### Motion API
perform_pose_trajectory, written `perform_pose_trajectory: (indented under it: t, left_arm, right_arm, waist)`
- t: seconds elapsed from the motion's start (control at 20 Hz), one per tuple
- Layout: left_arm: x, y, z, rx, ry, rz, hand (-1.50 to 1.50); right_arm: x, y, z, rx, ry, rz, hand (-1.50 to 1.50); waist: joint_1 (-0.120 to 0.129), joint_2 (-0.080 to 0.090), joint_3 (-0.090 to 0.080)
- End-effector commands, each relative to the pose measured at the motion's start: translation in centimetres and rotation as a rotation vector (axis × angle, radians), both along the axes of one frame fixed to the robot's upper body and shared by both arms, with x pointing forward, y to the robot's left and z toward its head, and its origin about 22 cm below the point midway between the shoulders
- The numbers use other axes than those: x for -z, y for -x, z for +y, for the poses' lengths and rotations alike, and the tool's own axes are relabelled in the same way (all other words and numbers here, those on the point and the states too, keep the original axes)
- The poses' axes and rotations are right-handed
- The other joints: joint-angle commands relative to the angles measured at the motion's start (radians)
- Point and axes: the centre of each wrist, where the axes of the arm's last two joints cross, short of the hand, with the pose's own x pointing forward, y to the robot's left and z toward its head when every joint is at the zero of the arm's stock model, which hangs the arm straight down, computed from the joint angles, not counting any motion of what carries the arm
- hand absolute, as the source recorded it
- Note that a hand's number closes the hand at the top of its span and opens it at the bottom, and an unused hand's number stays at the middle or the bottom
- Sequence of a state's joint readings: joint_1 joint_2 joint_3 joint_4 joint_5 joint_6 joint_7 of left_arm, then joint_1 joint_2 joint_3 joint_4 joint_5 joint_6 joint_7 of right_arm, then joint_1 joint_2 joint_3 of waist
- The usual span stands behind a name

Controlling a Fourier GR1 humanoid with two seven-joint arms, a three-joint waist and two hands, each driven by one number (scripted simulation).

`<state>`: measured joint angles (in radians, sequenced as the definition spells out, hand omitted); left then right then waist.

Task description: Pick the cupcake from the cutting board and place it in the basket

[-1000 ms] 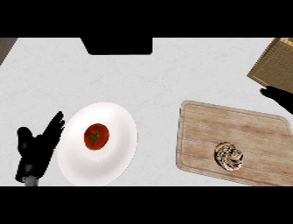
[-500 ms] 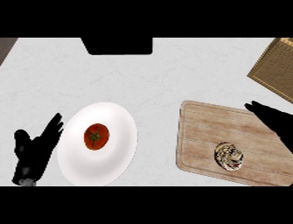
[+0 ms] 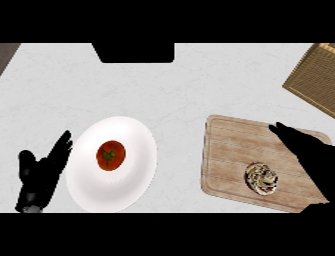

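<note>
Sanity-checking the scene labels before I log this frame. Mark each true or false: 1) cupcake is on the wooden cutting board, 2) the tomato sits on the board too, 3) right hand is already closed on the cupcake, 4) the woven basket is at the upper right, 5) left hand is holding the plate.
1. True. The small frosted cupcake lies on the light wooden cutting board, near its lower edge.
2. False. The red tomato sits on the white round plate, left of the board.
3. False. The black right hand is over the board with straight fingers, holding nothing.
4. True. The tan woven basket is at the counter's upper right.
5. False. The black left hand rests open beside the plate.
</note>
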<state>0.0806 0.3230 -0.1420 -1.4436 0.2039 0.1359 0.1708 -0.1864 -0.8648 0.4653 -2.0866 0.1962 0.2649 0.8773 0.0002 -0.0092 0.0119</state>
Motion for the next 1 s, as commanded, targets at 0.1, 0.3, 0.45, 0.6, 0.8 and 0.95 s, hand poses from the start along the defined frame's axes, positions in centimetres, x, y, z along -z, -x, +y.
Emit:
perform_pose_trajectory:
  t: [0.1,0.3,0.45,0.6,0.8,0.95]
  left_arm:
    - [1.7,1.2,0.4,-0.016,-0.005,0.139,0.0]
    - [2.4,1.3,-0.3,-0.021,0.006,0.15,0.0]
    - [2.2,1.0,0.4,-0.021,-0.002,0.149,0.0]
    - [1.8,1.3,1.2,-0.03,0.001,0.142,0.0]
    - [2.9,2.0,-0.2,-0.029,-0.009,0.145,0.0]
    - [2.3,1.7,0.2,-0.028,0.003,0.158,0.0]
  right_arm:
    - [3.2,0.7,0.8,0.008,0.013,-0.001,-1.5]
    - [3.3,-1.2,-0.1,0.016,-0.014,-0.019,-1.5]
    - [4.8,-2.0,1.9,0.007,-0.012,-0.033,-1.5]
    - [4.5,-2.6,0.7,-0.003,0.003,-0.002,-1.5]
    - [5.4,-2.2,0.2,0.008,0.054,0.045,-1.5]
    - [6.7,-2.7,-0.1,0.016,0.086,0.098,-1.5]
  waist:
    - [-0.001,0.009,-0.011]
    - [0.001,0.011,-0.012]
    - [0.009,0.012,-0.012]
    - [0.008,0.011,-0.012]
    - [0.002,0.011,-0.012]
    - [0.005,0.012,-0.012]
